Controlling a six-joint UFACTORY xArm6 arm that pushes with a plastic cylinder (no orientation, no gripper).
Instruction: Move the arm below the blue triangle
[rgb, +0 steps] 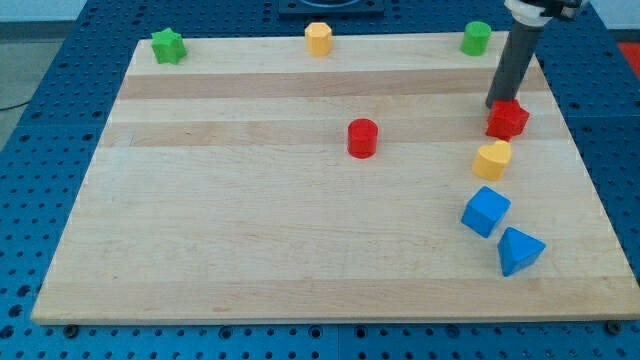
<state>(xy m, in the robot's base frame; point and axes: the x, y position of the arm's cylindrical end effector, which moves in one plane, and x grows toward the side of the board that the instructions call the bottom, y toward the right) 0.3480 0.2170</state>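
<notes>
Blue pegboard surrounds a pale wooden board (300, 200) holding scattered blocks. No claw here — my tip (497, 106) is a bare rod end holding nothing, touching the red block (508, 120) near the view's right. The blue triangle (519, 250) sits at lower right, beside a blue cube (485, 211), so I judge the tip must travel down past it. No writing shows.

tip (497, 104) touching red block (508, 120) from the view's top | blue triangle (519, 250) well toward view's bottom | blue cube (486, 211) just beside it | yellow heart (492, 159) between red block and cube
</notes>
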